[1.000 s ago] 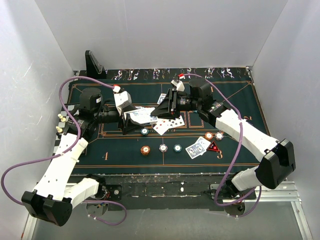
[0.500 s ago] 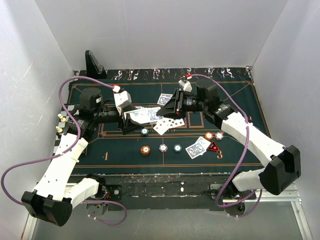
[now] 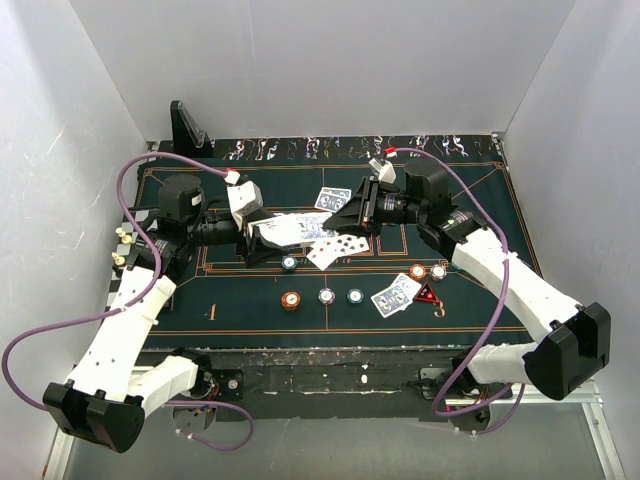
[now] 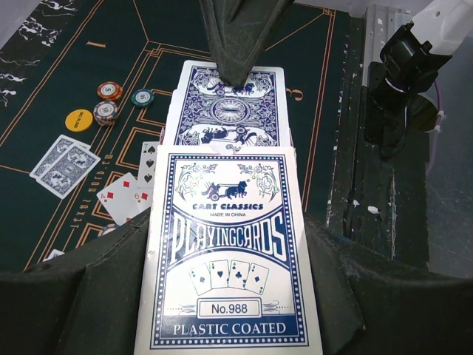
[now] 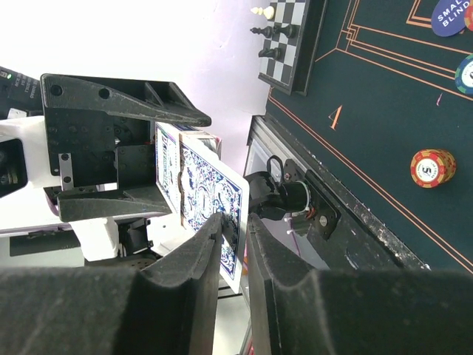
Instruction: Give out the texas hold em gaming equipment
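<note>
The pack of cards (image 4: 228, 296) sits crosswise between the fingers of the left tool (image 3: 262, 240), which is clamped tight on its sides, just as it was a second ago. One blue-backed top card (image 4: 230, 111) sticks out of the pack's far end. Its far edge lies in the narrow slot between the fingers of the right tool (image 5: 235, 222), which are pinched onto it.

Since a second ago the right tool has drawn back toward its own side, its jaws have narrowed, and the card now reaches further out of the pack.

Below the two tools, face-up cards (image 3: 335, 248) lie on the green mat (image 3: 200, 300). Nearer the arm bases are three chips (image 3: 326, 295). Beside them, below the right arm, are a face-down pair (image 3: 396, 295) and the red marker (image 3: 427, 294).
</note>
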Robot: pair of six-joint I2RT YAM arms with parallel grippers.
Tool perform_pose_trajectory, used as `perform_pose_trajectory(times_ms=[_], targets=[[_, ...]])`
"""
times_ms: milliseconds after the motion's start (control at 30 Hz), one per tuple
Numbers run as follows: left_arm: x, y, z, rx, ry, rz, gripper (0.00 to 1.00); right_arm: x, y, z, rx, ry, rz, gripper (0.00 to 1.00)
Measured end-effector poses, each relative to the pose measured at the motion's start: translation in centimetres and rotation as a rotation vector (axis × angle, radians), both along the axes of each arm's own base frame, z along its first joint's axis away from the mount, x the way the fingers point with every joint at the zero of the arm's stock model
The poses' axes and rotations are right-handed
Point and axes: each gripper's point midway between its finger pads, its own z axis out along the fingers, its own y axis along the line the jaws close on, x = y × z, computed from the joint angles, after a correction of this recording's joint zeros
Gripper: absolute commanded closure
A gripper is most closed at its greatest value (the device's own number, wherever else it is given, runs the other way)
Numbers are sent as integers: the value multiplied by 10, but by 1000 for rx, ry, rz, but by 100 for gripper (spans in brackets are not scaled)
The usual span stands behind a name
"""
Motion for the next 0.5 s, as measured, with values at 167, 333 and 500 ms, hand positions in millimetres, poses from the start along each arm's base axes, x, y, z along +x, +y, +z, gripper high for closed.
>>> perform_pose_trajectory(times_ms=[167, 333, 500], targets=[[0, 0, 1, -1, -3, 0, 88, 1, -7, 1, -5, 7, -18, 78], [-1, 0, 3, -5, -11, 0, 88, 1, -14, 3, -8, 7, -33, 79], [-1, 0, 5, -9, -22, 1, 88, 3, -19, 6, -6, -1, -47, 79]])
